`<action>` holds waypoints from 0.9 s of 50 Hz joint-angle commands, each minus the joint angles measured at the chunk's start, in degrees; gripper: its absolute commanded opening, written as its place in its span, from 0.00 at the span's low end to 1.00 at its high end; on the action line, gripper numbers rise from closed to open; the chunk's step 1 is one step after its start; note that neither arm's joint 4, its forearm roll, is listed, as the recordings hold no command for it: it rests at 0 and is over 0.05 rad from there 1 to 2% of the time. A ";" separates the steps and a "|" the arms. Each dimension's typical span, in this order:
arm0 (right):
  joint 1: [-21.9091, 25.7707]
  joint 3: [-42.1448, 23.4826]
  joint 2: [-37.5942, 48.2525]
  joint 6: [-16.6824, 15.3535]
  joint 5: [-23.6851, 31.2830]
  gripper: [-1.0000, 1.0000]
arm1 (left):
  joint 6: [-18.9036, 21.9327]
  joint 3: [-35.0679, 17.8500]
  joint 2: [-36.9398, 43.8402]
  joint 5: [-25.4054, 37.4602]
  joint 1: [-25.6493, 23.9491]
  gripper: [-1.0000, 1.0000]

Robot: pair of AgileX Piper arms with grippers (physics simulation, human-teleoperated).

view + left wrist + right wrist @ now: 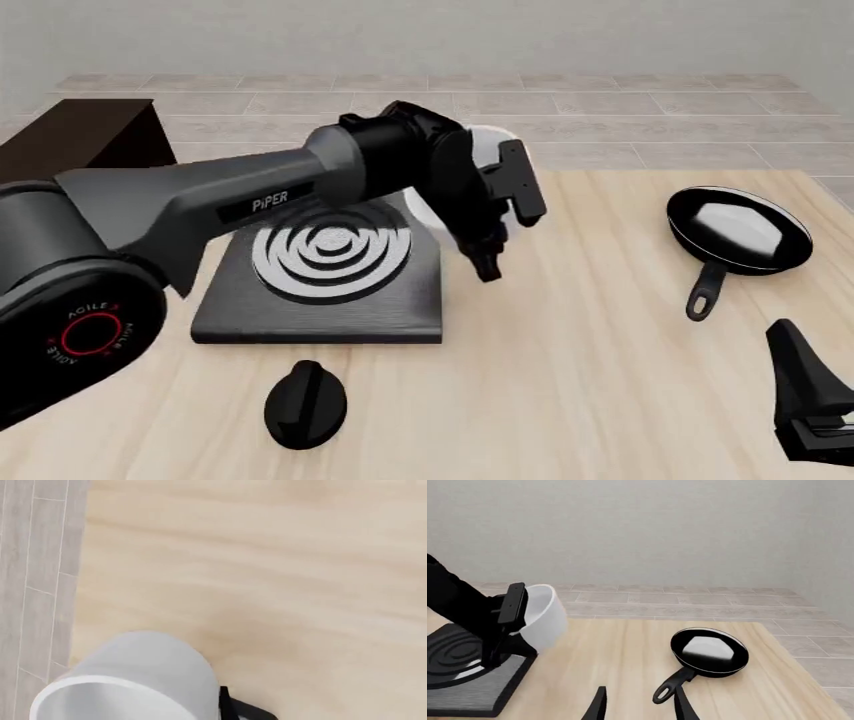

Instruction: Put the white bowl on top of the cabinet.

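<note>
The white bowl (489, 137) is off the table, tilted, in my left gripper (501, 222), which is shut on its rim above the far right corner of the stove plate. The arm hides most of the bowl in the front view. It fills the left wrist view's corner (133, 677) beside one black finger (241, 709), and it shows in the right wrist view (545, 616). The dark brown cabinet (83, 140) stands at the far left, well left of the bowl. My right gripper (639, 707) is open and empty, low at the near right (809, 392).
A flat black stove plate (327, 268) with grey rings lies under the left arm. A black knob-shaped object (304, 402) lies in front of it. A black frying pan (738, 232) sits at the right, handle toward me, and shows in the right wrist view (708, 651).
</note>
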 commanded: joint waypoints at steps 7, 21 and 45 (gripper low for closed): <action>-0.02 0.01 0.00 0.01 -0.01 1.00 | 0.68 0.83 -7.34 2.17 6.72 0.00; 0.00 0.01 0.00 0.01 -0.02 1.00 | 1.00 1.39 -9.99 2.95 16.78 0.00; -0.01 0.01 0.00 0.03 -0.02 1.00 | 1.08 2.71 -16.79 3.62 32.12 0.00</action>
